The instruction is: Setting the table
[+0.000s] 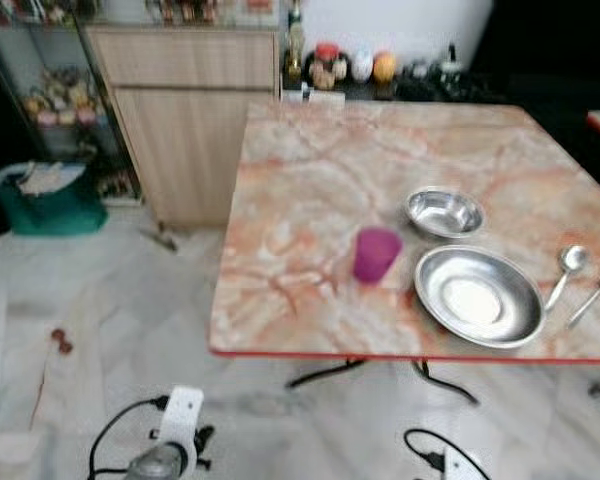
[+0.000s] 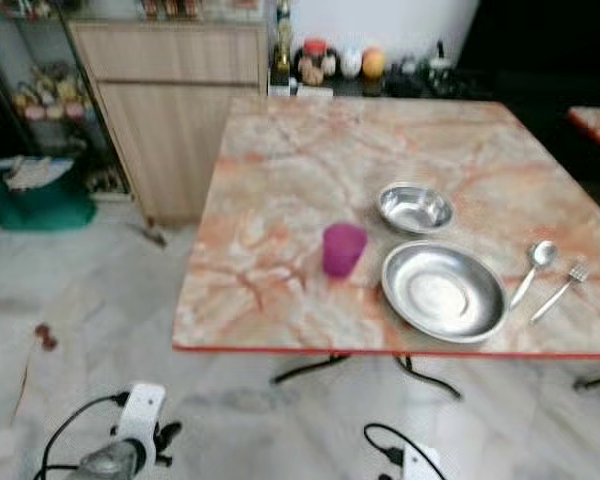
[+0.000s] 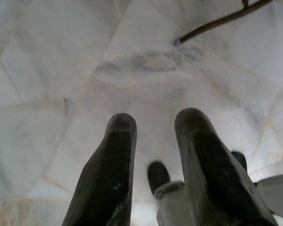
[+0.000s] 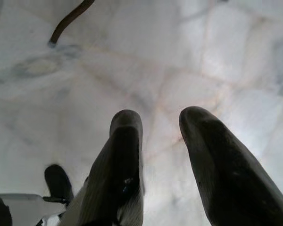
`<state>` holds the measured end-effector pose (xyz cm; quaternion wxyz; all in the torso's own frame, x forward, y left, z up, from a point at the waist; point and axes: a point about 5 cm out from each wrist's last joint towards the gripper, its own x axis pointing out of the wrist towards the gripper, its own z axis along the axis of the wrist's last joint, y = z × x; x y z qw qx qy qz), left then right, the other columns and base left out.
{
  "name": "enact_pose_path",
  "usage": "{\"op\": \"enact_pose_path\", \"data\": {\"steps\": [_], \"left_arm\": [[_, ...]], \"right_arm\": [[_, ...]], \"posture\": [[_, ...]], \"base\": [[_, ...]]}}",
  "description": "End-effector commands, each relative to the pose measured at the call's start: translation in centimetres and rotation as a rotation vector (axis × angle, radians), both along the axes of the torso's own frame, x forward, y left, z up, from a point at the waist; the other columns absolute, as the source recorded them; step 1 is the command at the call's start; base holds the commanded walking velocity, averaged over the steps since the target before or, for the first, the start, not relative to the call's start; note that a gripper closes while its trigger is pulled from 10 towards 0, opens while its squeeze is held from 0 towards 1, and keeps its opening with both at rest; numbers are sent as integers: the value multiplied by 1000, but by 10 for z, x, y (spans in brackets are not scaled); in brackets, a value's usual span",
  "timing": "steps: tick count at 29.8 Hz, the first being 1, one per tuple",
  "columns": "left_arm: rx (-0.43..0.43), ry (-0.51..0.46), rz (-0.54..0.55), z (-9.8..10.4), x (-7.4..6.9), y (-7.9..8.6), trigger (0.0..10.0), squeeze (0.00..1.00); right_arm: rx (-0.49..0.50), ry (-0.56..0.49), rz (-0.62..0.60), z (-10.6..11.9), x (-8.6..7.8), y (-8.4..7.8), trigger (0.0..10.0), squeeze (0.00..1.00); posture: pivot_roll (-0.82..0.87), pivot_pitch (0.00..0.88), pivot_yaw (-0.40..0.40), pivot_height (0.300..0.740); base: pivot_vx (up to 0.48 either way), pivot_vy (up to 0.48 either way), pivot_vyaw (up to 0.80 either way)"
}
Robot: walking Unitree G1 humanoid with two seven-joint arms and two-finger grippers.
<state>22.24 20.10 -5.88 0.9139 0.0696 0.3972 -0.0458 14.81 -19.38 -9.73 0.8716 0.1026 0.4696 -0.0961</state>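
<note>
The square pink-marbled table with a red edge [image 1: 310, 170] carries one place setting near the middle of its front edge. On it, the wide shallow steel plate [image 1: 478, 296] lies nearest the edge, and the small steel bowl [image 1: 444, 212] sits just behind it. The magenta plastic cup [image 1: 376, 254] stands upright to the plate's left. The steel spoon [image 1: 566, 272] and steel fork [image 1: 595, 293] lie side by side to its right. I judge this setting essentially complete; I cannot tell whether further places are required. My left gripper [image 3: 153, 155] and right gripper [image 4: 161, 155] hang over the pale marble floor [image 1: 100, 290], fingers apart, holding nothing.
</note>
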Motion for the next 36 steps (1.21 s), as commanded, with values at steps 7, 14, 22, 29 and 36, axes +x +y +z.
{"op": "enact_pose_path", "data": {"steps": [7, 14, 22, 29, 36], "left_arm": [[3, 13, -22, -2, -2, -4, 10000, 0], [2, 14, -19, -2, -1, -5, 10000, 0], [0, 18, -3, -2, -3, -2, 10000, 0], [6, 23, -13, -2, -3, 0, 10000, 0], [8, 36, -22, -5, -6, -2, 10000, 0]], "right_arm": [[10, -10, 5, 0, 0, 0, 10000, 0], [21, -14, 25, 0, 4, 13, 10000, 0], [26, -27, 33, 3, 15, 24, 10000, 0], [-25, -115, 86, 13, 31, 15, 10000, 0], [-60, -185, 107, 18, 37, 12, 10000, 0]], "posture": [[43, 0, -53, 740], [43, 0, -55, 740], [40, 0, -53, 740], [30, 0, -49, 740], [26, 0, -46, 740]], "base": [[0, -317, 0], [0, -313, 0], [0, -221, 0], [0, 0, 0], [0, 0, 0]]}}
